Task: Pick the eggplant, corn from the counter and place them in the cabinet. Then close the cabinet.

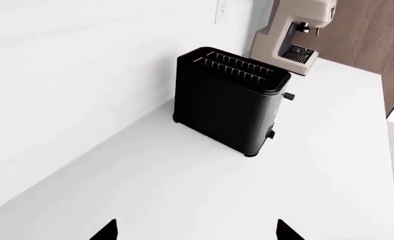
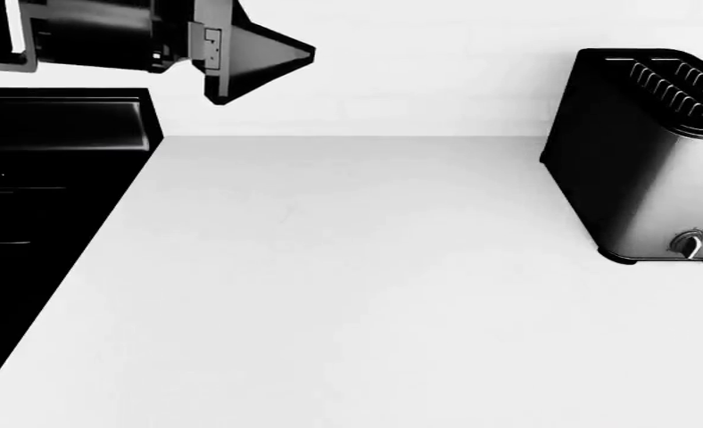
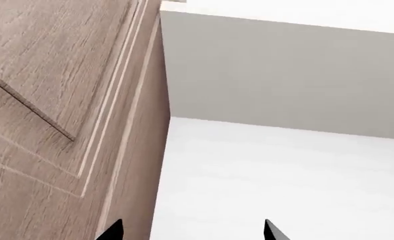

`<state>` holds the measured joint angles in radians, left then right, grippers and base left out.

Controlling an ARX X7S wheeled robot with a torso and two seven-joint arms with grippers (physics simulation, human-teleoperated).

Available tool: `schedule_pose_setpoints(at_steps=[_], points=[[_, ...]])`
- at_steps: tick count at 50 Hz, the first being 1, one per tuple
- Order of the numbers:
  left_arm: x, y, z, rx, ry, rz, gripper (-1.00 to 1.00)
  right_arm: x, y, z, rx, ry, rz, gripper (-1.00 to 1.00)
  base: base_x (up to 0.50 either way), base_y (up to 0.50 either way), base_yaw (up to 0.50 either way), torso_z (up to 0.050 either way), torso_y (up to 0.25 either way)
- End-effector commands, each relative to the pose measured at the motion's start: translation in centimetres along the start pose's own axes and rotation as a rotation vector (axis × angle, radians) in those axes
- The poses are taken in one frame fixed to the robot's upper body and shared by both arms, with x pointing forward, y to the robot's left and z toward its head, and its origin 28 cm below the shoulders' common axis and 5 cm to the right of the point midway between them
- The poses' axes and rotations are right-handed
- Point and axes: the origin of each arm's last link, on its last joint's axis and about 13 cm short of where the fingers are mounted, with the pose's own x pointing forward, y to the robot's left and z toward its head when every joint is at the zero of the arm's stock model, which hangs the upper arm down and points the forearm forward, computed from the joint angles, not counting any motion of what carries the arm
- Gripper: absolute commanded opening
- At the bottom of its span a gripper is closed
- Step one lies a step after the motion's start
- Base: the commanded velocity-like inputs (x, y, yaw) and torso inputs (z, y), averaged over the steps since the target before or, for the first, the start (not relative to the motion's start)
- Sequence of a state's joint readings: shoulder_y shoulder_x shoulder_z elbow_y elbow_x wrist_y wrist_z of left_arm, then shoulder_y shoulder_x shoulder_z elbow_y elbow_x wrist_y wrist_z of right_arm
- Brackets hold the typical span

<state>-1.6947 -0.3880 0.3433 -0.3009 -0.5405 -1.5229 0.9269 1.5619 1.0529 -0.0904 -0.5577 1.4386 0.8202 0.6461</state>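
Counter (image 2: 364,294): you look down on a broad white countertop that fills most of the head view, bare across its near and middle stretch.
Eggplant and corn: you cannot see either one in any of the 3 views.
Stove (image 2: 42,223): a black surface runs along the counter's left edge.
Toaster (image 2: 643,152): a black 2-slot toaster stands upright at the counter's far right, near the back wall.
Coffee machine (image 1: 297,35): your left wrist camera shows a beige machine beyond the toaster, close to the counter's far corner.
Left gripper (image 1: 197,232): 2 dark fingertips set well apart, released, nothing between them, above bare counter.
Right gripper (image 3: 193,231): fingertips spread, released, nothing held, beside a wood-grain cabinet door (image 3: 63,115) and facing a pale interior.
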Motion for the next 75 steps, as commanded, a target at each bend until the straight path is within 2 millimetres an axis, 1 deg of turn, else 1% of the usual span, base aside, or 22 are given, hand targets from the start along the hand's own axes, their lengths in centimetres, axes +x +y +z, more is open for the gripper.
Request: schedule_pose_setpoints(at_steps=[1, 7, 15, 25, 32, 38, 42, 47, 56, 62, 67, 75], points=[[0.1, 0.6, -0.9, -0.020, 0.028, 0.041, 1.00, 2.0, -0.8, 3.1, -0.040, -0.078, 0.019, 1.00, 0.00, 0.00, 0.00, 0.000, 0.000], [0.0, 0.9, -1.3, -0.032, 0.035, 0.054, 1.00, 3.2, -1.1, 4.3, -0.052, -0.117, 0.028, 1.00, 0.00, 0.00, 0.00, 0.000, 0.000], [0.1, 0.9, -1.4, -0.033, 0.041, 0.055, 1.00, 5.5, -1.1, 5.8, -0.024, -0.186, 0.080, 1.00, 0.00, 0.00, 0.00, 0.000, 0.000], [0.2, 0.7, -1.5, -0.033, 0.042, 0.050, 1.00, 8.8, -0.1, 7.5, 0.078, -0.279, 0.186, 1.00, 0.00, 0.00, 0.00, 0.000, 0.000], [0.2, 0.8, -1.5, -0.033, 0.043, 0.049, 1.00, 11.2, 0.5, 8.4, 0.088, -0.324, 0.249, 1.00, 0.00, 0.00, 0.00, 0.000, 0.000], [0.3, 0.8, -1.7, -0.034, 0.047, 0.047, 1.00, 13.3, 1.3, 8.6, 0.119, -0.345, 0.333, 1.00, 0.00, 0.00, 0.00, 0.000, 0.000], [0.4, 0.9, -1.8, -0.036, 0.049, 0.046, 1.00, 14.5, 2.3, 8.1, 0.097, -0.290, 0.423, 1.00, 0.00, 0.00, 0.00, 0.000, 0.000], [0.4, 0.9, -1.9, -0.037, 0.052, 0.046, 1.00, 15.4, 3.4, 7.3, 0.007, -0.197, 0.509, 1.00, 0.00, 0.00, 0.00, 0.000, 0.000], [0.3, 1.0, -2.0, -0.041, 0.054, 0.047, 1.00, 16.7, 5.5, 5.9, -0.133, -0.066, 0.701, 1.00, 0.00, 0.00, 0.00, 0.000, -0.005], [0.3, 1.1, -2.1, -0.042, 0.054, 0.048, 1.00, 17.0, 6.7, 4.9, -0.220, 0.014, 0.835, 1.00, 0.00, 0.00, 0.00, 0.000, -0.007], [0.3, 1.1, -2.1, -0.043, 0.055, 0.046, 1.00, 17.3, 7.2, 3.7, -0.290, 0.092, 0.902, 1.00, 0.00, 0.00, 0.00, 0.000, -0.009], [0.3, 1.1, -2.0, -0.041, 0.055, 0.044, 1.00, 18.1, 7.2, 2.0, -0.408, 0.181, 0.944, 1.00, 0.01, 0.00, 0.00, 0.000, -0.011]])
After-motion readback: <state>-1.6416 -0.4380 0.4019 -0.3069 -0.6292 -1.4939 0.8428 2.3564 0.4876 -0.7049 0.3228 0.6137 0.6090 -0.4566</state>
